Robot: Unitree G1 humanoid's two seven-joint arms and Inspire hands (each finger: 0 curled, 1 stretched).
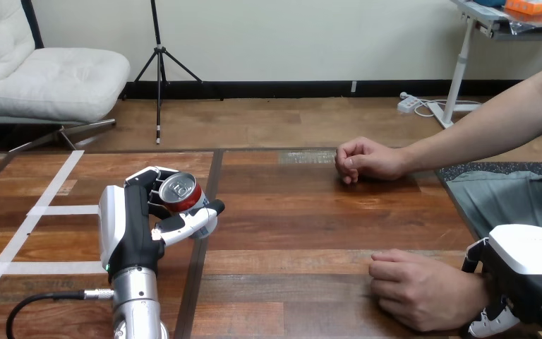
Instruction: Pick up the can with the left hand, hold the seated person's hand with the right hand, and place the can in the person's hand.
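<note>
One left hand (137, 233) curls fingers round the can (180, 192); right hand (526, 272) beside person's wrist (469, 291), grip unclear.

**Concealment Findings**

Middle of the can (180, 191) is partly hidden behind the left thumb. The right hand (528, 272) is cropped at the right edge; its contact with the person's near hand (418, 286) is covered, hold undetermined.

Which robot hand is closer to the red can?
Left. The left hand has its fingers curled round the can. The right hand is far off at the view's lower right, beside the person's lower hand.
</note>
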